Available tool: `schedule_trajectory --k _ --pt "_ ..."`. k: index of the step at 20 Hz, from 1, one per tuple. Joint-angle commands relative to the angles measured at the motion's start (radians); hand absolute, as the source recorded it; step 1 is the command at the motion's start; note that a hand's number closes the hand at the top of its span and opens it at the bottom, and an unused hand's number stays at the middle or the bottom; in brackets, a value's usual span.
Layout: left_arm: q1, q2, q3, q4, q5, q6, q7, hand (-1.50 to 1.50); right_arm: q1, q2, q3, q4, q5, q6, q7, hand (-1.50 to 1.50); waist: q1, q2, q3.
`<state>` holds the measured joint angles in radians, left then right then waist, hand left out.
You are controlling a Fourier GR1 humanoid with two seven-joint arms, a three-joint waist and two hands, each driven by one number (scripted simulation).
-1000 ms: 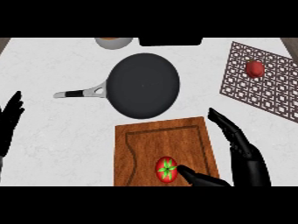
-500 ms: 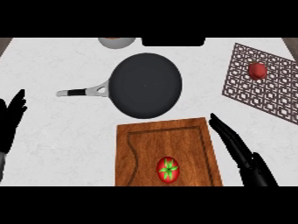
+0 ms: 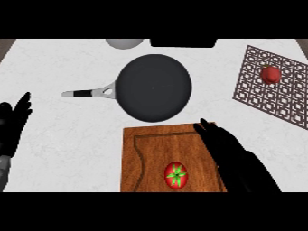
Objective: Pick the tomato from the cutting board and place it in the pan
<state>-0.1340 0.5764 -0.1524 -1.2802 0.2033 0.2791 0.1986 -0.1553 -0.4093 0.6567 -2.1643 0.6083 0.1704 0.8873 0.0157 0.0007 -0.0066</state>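
The right hand (image 3: 233, 155) is seen over the right edge of the cutting board (image 3: 146, 153), its fingers straight and pointing toward the far edge of the counter (image 3: 56, 58), nothing being held in it. Compared with a second ago, when the thumb was spread low beside the tomato (image 3: 175, 174), the hand has been drawn in over the board and moved to the left, so that the right rim of the board is now covered by it. This is judged to be a repositioning for the grasp rather than the grasp itself: the tomato has not been shifted and no contact with it is shown. The tomato lies near the board's near edge, just to the left of the hand's palm and apart from it, with bare wood between. A moving of the open hand left over it would be called for next, it may be supposed. Beyond the board's far edge the pan (image 3: 155, 87) is set, its handle turned toward the left, with nothing in it. The left hand (image 3: 6, 131) is held open near the counter's left edge, fingers up, at rest. At the counter's right edge a mat (image 3: 283, 101) carries a red fruit (image 3: 270, 74), and a grey bowl (image 3: 123, 43) is placed at the far edge.
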Motion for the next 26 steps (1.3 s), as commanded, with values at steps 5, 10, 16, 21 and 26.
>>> schedule_trajectory --k 5,10,16,21,26 --pt "-0.031 -0.006 0.013 0.023 -0.007 -0.027 0.021 0.00 -0.199 0.231 0.150 0.168 0.010 0.227 0.331 -1.50 -0.004 -0.001 0.004" --pt "-0.017 -0.008 0.043 0.015 -0.010 -0.044 0.009 0.00 -0.195 0.291 0.137 0.256 0.036 0.227 0.311 -1.50 -0.010 -0.001 0.006" --pt "0.010 0.000 0.049 -0.053 -0.034 -0.034 0.053 0.00 -0.173 0.341 0.179 0.360 0.155 0.203 0.301 -1.50 -0.007 -0.003 0.007" --pt "-0.022 -0.071 0.038 -0.015 -0.083 0.003 0.067 0.00 -0.083 0.317 0.200 0.321 0.191 0.238 0.262 -1.50 -0.020 -0.002 0.007" --pt "0.057 -0.078 0.079 -0.009 -0.092 -0.039 -0.037 0.00 -0.059 0.383 0.190 0.282 0.218 0.301 0.289 -1.50 -0.015 -0.003 0.006"
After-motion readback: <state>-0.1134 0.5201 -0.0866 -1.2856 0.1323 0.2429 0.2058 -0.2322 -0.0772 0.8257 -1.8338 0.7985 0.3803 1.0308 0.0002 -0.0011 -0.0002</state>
